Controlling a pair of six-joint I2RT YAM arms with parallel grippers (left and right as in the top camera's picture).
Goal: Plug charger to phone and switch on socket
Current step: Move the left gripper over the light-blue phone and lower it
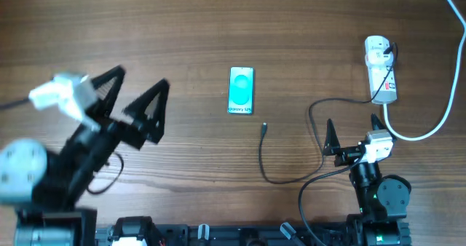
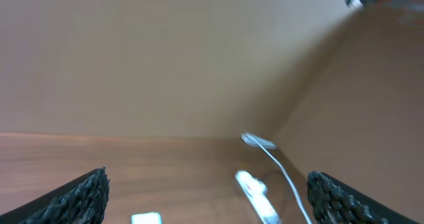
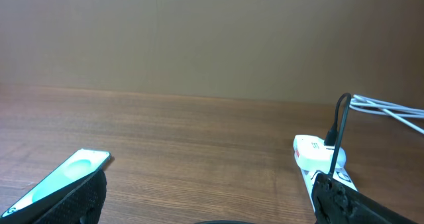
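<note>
The turquoise phone [image 1: 241, 90] lies flat at the table's middle, its white text strip toward the front. The thin black charger cable [image 1: 266, 162] curls on the wood, its connector tip [image 1: 263, 128] right of and below the phone. The white socket [image 1: 380, 69] lies at the far right with the charger's plug in it. My left gripper [image 1: 135, 93] is open and empty, raised at the left. My right gripper [image 1: 352, 127] is open and empty, below the socket. The right wrist view shows the phone [image 3: 63, 174] and the socket [image 3: 321, 156]. The left wrist view shows the socket [image 2: 255, 195] blurred.
A thick white lead [image 1: 440, 115] loops from the socket toward the right edge and the back corner. The charger cable runs past the right gripper's fingertips. Brown walls stand behind the table in both wrist views.
</note>
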